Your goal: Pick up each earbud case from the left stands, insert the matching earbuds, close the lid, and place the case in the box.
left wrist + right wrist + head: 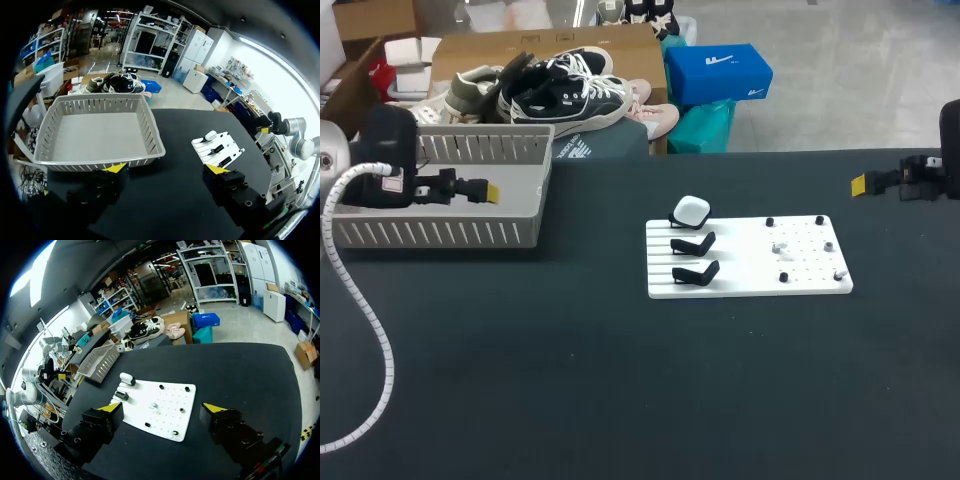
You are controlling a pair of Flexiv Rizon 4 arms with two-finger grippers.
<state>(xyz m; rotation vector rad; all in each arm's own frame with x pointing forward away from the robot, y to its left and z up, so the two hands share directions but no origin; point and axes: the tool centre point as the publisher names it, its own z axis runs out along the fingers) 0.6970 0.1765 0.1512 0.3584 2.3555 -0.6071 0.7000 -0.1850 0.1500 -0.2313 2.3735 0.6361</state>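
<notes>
Gaping empty, left end effector and right end effector; white earbud case on white board.

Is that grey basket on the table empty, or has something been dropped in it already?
Empty. The left wrist view looks straight into the grey basket and shows only its bare floor.
</notes>
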